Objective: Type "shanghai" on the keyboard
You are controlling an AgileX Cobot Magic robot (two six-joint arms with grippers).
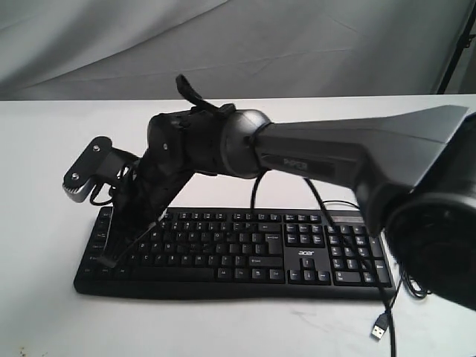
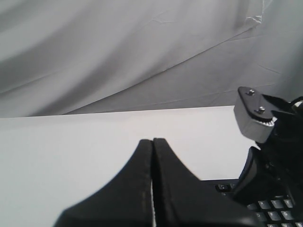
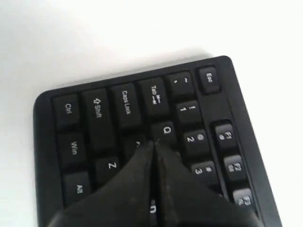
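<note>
While pressed together, right fingers [image 3: 135, 182] move above the keyboard [image 3: 124, 108] beside Q [image 3: 166, 129].

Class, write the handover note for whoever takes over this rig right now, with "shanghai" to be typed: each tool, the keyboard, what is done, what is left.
Right tool: shut, tip at the left end of the keyboard, beside the Q key; I cannot tell whether it is touching.
Left tool: shut, off the keys.
The keyboard lies flat on the table; its USB plug lies loose, unplugged.
Done: which letters have been typed cannot be told.
Left: probably check progress, then finish "shanghai".
</note>
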